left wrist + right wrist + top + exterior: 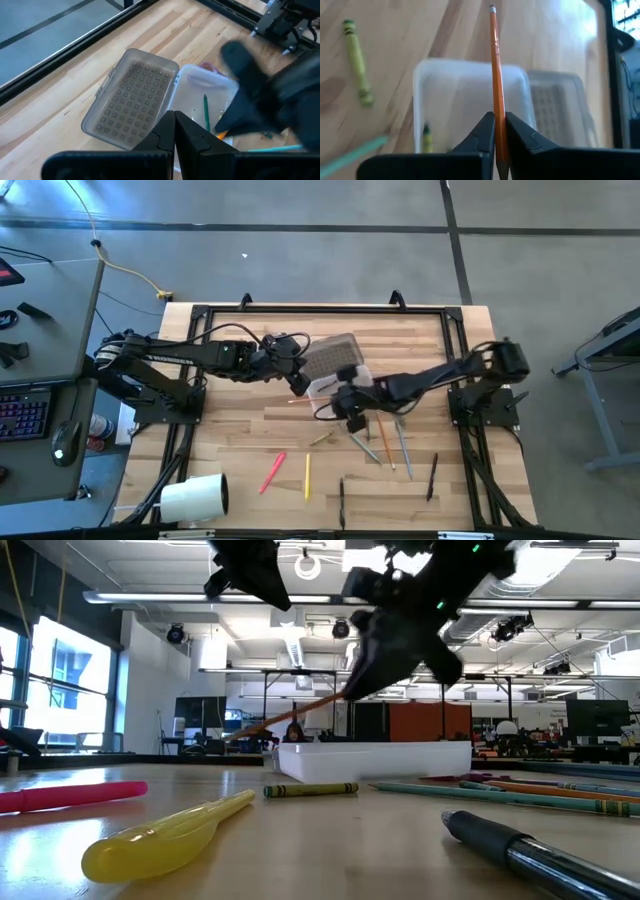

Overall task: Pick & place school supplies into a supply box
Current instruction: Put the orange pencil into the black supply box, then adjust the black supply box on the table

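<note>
Right gripper (499,131) holds an orange pencil (495,65) over the supply box (470,100).

The box is a translucent plastic rectangle with soft corners, lying mid-desk (240,435) on pale wood planks, its dimpled greyish lid (131,97) hinged flat beside it. The right jaws are clamped on the slim pencil, whose eraser end points across the box. Inside the box lies a green pencil (205,113). The left gripper (175,131) hangs near the lid, jaws together, seemingly on nothing. In front of the box lie a green crayon (311,789), a glossy yellow pen (165,837), a pink marker (70,795) and a dark pen (545,852).
</note>
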